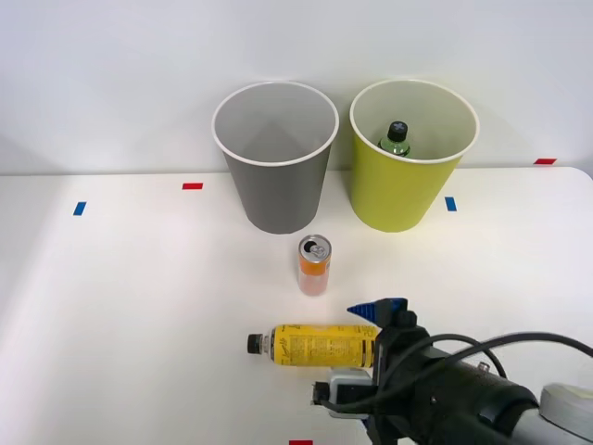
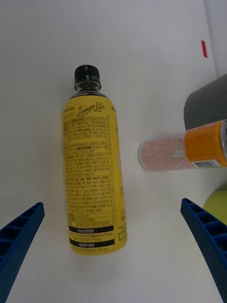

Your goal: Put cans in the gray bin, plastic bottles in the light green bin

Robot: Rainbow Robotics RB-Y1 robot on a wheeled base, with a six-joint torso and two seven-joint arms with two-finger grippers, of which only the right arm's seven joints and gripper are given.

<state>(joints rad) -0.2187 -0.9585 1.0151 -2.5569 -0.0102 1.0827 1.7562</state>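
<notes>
The right tool hung released over the base of the yellow bottle, its 2 blue fingers spread wide on either side. That bottle lay flat on the white desk. The orange can stood upright before the gray bin. The green bottle sat inside the light green bin.

Yellow bottle label: "Lemon Lite"; small print unreadable.
</notes>
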